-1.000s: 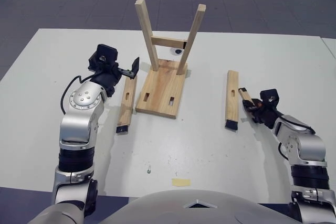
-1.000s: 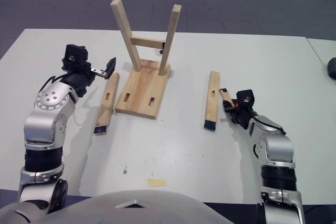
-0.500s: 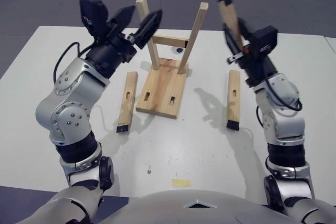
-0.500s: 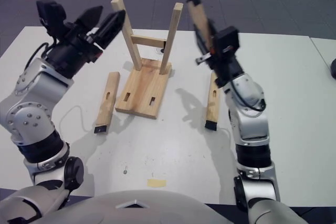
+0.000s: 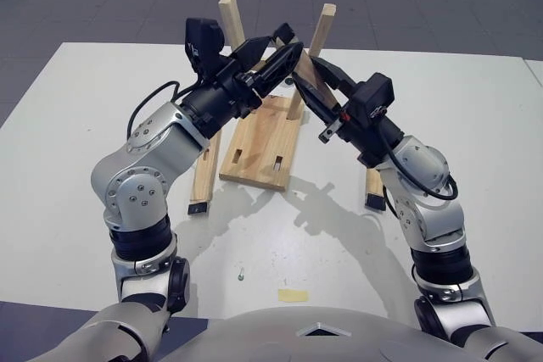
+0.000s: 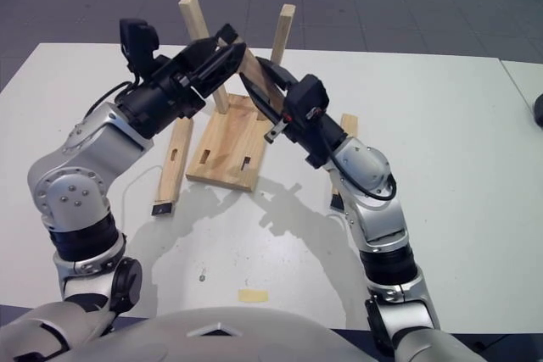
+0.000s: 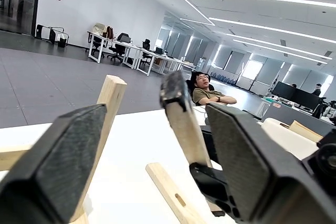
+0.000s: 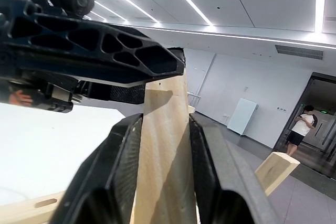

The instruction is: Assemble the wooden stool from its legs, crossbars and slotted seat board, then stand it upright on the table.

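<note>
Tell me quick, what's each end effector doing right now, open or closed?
Left end effector: open, straddling the tip of the wooden piece.
Right end effector: shut on the wooden piece.

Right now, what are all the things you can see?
table: one, white, under everything
seat board: one, pale wood with slots, flat at mid-table
upright legs: two, pale wood, standing at the board's far end
left loose leg: one, pale wood with a black end, flat beside the board
right loose leg: one, same colours, flat and partly behind the right arm
small metal bit: one, silvery, near the front
tape: one, yellow, near the front edge
stick: one, pale wood with a dark tip, raised above the board
left gripper: black, jaws open around the stick's tip
right gripper: black, jaws shut on the stick
</note>
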Robot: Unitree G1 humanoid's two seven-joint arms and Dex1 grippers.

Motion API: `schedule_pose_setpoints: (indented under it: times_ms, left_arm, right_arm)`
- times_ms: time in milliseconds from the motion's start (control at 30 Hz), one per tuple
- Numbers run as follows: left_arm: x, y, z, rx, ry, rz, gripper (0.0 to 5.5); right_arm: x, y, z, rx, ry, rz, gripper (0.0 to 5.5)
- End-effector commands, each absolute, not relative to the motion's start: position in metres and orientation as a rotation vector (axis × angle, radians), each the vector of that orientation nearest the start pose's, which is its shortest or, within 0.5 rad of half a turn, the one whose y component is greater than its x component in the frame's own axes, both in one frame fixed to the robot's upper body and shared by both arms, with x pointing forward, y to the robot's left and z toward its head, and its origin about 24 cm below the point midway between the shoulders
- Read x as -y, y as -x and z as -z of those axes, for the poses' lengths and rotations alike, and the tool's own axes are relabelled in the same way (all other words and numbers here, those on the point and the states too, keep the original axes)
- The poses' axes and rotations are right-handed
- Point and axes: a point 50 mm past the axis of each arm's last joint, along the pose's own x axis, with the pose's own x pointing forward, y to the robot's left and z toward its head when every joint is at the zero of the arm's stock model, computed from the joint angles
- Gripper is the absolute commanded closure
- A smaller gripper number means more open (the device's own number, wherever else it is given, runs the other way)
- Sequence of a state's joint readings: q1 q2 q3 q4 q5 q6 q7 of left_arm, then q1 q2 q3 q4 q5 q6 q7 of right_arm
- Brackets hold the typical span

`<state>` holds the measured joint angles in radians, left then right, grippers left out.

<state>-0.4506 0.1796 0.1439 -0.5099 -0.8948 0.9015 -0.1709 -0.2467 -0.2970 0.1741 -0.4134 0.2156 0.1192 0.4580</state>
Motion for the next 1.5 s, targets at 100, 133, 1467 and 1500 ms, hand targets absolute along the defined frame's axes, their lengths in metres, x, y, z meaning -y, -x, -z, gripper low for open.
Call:
schedule_pose_setpoints:
  times_ms: [100, 133, 1467, 1500]
  left_arm:
    - [-0.103, -0.262, -0.211, 0.097, 0.457, 0.84, 1.79]
    - [-0.102, -0.26, -0.213, 0.105, 0.47, 0.853, 1.96]
    - [-0.17, -0.262, -0.197, 0.118, 0.111, 0.366, 5.08]
    - [-0.171, -0.259, -0.189, 0.092, 0.133, 0.34, 5.08]
  right_arm:
    - [0.095, -0.251, -0.17, 0.455, 0.197, -0.784, 4.23]
    - [0.094, -0.251, -0.17, 0.459, 0.199, -0.783, 4.23]
    - [0.147, -0.278, -0.149, 0.32, 0.206, -0.445, 1.45]
    - [0.154, -0.279, -0.15, 0.319, 0.21, -0.407, 1.28]
